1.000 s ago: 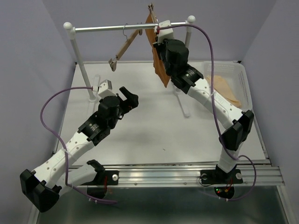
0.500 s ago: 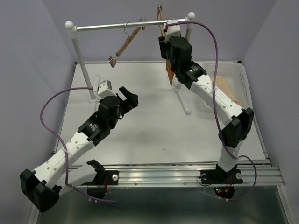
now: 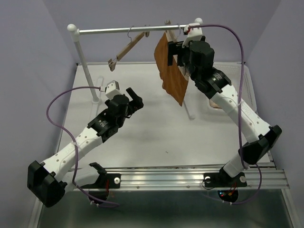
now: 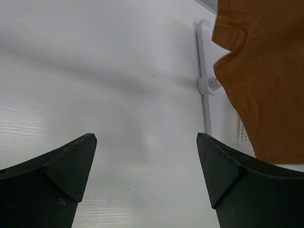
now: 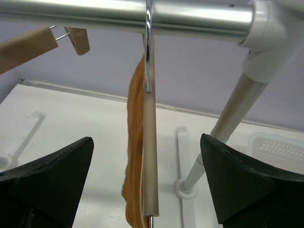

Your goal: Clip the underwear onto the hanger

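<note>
Over the far edge of the counter [image 3: 142, 137] the underwear [image 3: 172, 76] hangs from the hanger [image 5: 148, 190], apparently clipped, task seemingly done; left gripper [image 4: 147, 137] and right gripper [image 5: 146, 142] gape empty.

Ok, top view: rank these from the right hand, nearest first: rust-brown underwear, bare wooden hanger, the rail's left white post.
1. Rust-brown cloth underwear, just left of the right hand.
2. Bare light-wood hanger, further left on the steel rail.
3. White post, at the rail's far left end.
</note>
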### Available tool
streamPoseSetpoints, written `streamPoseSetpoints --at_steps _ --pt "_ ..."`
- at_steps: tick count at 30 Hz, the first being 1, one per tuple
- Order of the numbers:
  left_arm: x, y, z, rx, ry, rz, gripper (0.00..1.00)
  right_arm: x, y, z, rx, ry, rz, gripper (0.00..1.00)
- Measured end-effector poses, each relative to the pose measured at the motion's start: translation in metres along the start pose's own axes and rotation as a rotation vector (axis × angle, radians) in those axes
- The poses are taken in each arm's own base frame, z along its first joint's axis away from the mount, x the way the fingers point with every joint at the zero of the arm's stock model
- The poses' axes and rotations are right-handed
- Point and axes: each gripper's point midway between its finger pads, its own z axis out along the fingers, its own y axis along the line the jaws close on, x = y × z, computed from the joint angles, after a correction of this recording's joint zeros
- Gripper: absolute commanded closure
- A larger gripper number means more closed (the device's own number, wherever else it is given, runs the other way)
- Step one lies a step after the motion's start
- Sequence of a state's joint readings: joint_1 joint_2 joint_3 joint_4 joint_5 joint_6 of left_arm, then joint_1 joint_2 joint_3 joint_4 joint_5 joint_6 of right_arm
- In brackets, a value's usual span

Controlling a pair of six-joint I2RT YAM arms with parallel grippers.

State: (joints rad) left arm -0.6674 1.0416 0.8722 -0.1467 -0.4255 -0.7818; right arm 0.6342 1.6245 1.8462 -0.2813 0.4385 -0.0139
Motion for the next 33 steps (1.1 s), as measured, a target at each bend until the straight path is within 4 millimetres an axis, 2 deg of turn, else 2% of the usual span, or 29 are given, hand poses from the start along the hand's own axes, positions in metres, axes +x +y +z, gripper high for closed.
streamPoseSetpoints --at_steps 7,11,14,18,22,24,26,29,31,33 --pt "0.008 0.007 0.026 -0.046 0.046 0.025 0.01 -0.01 -0.023 -0.066 -0.023 -0.001 0.099 0.0" --pt "0.016 0.014 0.045 -0.067 0.097 0.03 0.01 -0.01 -0.029 -0.094 -0.057 -0.001 0.115 0.0" --pt "0.023 0.016 0.056 -0.074 0.133 0.043 0.01 -0.021 -0.029 -0.11 -0.097 -0.031 0.126 0.0" --pt "0.024 0.008 0.062 -0.053 0.156 0.059 0.01 -0.029 -0.029 -0.114 -0.114 -0.048 0.118 0.0" --pt "0.02 -0.002 0.066 -0.025 0.156 0.066 0.01 -0.045 -0.03 -0.102 -0.078 -0.071 0.112 0.0" --pt "0.018 -0.006 0.068 -0.013 0.157 0.067 0.01 -0.054 -0.039 -0.096 -0.017 -0.091 0.117 0.0" --pt "0.018 -0.005 0.069 -0.014 0.159 0.067 0.01 -0.057 -0.05 -0.094 0.045 -0.097 0.12 0.0" --pt "0.013 0.001 0.072 -0.019 0.16 0.056 0.01 -0.055 -0.079 -0.094 0.165 -0.101 0.13 0.0" --pt "0.005 0.009 0.075 -0.034 0.151 0.042 0.01 -0.046 -0.109 -0.097 0.264 -0.093 0.149 0.0" --pt "0.0 0.016 0.077 -0.048 0.143 0.034 0.01 -0.026 -0.146 -0.104 0.361 -0.07 0.177 0.0"
